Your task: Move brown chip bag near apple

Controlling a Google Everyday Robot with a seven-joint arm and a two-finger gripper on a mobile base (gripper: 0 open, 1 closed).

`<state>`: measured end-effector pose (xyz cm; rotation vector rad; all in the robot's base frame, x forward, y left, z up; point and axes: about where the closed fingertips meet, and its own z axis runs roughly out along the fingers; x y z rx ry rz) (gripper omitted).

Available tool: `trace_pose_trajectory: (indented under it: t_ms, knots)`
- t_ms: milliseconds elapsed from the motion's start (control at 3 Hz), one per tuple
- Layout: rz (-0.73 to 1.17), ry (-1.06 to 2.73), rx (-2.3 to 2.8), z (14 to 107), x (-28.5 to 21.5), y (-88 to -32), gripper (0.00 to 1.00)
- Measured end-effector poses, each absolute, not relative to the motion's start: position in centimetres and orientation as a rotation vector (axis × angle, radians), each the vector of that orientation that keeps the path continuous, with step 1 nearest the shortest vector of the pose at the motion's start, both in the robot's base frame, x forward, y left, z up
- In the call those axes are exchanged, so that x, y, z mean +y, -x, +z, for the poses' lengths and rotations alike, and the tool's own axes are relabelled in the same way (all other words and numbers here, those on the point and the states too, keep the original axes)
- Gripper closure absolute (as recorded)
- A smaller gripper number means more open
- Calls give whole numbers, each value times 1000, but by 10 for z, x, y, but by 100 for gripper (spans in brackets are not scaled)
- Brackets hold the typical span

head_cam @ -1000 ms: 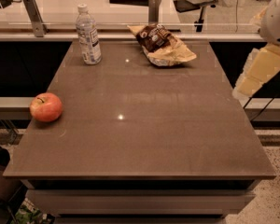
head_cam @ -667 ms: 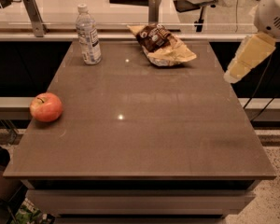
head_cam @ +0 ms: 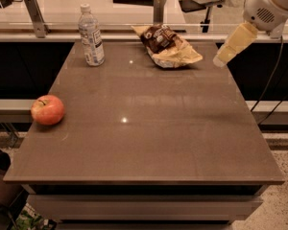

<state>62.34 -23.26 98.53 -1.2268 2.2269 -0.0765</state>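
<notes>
The brown chip bag [head_cam: 165, 46] lies crinkled at the far middle of the table, dark brown front up with tan-yellow edges. The red apple [head_cam: 48, 109] sits at the table's left edge, far from the bag. My gripper [head_cam: 220, 60] hangs from the white arm at the upper right, above the table's far right edge, a short way to the right of the bag and not touching it. It holds nothing that I can see.
A clear water bottle [head_cam: 91, 36] stands upright at the far left of the brown table [head_cam: 144, 143]. A counter with metal posts runs behind the table. Cables hang at the right side.
My arm and gripper have moved back and to the left, from beside the table's right edge toward the chip bag. The bag, apple and bottle have not moved.
</notes>
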Motion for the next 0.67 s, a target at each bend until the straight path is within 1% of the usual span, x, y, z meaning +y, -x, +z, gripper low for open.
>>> trace_pose_trajectory:
  t_ms: [667]
  knots:
    - [66, 1151, 2215, 971, -215, -684, 0]
